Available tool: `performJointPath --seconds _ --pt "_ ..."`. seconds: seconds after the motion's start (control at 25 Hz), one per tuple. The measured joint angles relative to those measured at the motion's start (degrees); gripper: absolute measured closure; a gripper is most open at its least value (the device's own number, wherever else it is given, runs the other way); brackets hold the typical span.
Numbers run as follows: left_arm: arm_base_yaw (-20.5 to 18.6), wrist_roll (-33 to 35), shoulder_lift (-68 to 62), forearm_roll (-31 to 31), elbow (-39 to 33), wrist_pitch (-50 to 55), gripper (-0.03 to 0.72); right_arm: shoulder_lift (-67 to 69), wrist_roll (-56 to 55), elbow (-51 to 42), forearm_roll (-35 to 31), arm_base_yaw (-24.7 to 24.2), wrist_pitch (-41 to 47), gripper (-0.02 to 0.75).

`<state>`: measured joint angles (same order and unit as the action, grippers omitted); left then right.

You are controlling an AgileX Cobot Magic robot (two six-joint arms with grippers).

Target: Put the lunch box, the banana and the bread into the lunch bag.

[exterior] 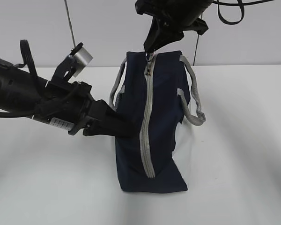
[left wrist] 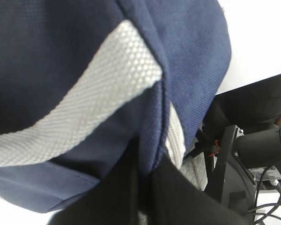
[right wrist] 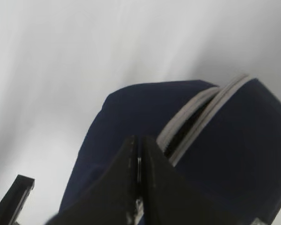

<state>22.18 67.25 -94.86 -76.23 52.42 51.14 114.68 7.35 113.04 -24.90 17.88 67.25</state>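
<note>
The lunch bag (exterior: 152, 126) stands on the white table (exterior: 243, 154), its grey zipper (exterior: 146, 136) facing the camera and run closed along most of its length. The left gripper (exterior: 124, 129) is clamped on the fabric at the bag's left edge, bracing it. The right gripper (exterior: 151, 49), above the bag's top, is pinched shut on the metal ring pull (exterior: 150, 57). To do this well, keep the left hold firm and draw the pull straight along the zipper line, not sideways. No lunch box, banana or bread shows.
</note>
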Motion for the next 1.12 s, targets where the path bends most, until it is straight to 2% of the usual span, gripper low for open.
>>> performJointPath --seconds 0.4,0.72,0.88,1.12 --pt "0.0 0.0 0.0 1.46 0.07 0.43 0.685 0.0 0.77 2.04 6.37 0.0 -7.81 0.754" --pt "0.0 0.0 0.0 1.85 0.07 0.49 0.685 6.27 2.16 8.46 7.29 -0.93 -9.56 0.754" --pt "0.0 0.0 0.0 1.9 0.07 0.55 0.685 9.83 2.49 12.92 4.43 -3.82 -9.04 0.754" --pt "0.0 0.0 0.0 1.9 0.09 0.6 0.685 13.97 5.6 15.34 -3.52 -7.93 -7.83 0.754"
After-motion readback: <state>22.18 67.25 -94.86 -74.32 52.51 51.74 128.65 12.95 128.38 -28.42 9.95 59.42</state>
